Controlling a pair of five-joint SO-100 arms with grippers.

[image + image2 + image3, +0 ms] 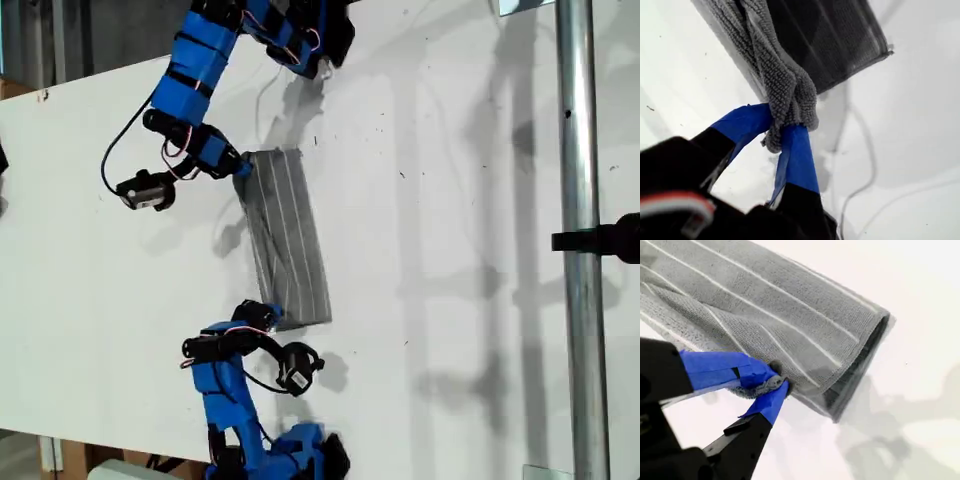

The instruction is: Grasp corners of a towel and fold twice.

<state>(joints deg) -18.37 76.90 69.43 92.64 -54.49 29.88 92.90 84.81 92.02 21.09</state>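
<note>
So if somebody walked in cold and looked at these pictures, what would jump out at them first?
The grey striped towel, folded into a long strip in the middle of the white table, pinched at both ends. My first claw bunches a thick wad of it; my second claw nips a small bit of its edge. A metal pole runs down the exterior view's right.

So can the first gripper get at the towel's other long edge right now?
Probably not as things stand: my first gripper is shut on a bunched corner of the towel and would have to let go first. Nothing else seems to block it: the table beside that edge is bare.
</note>
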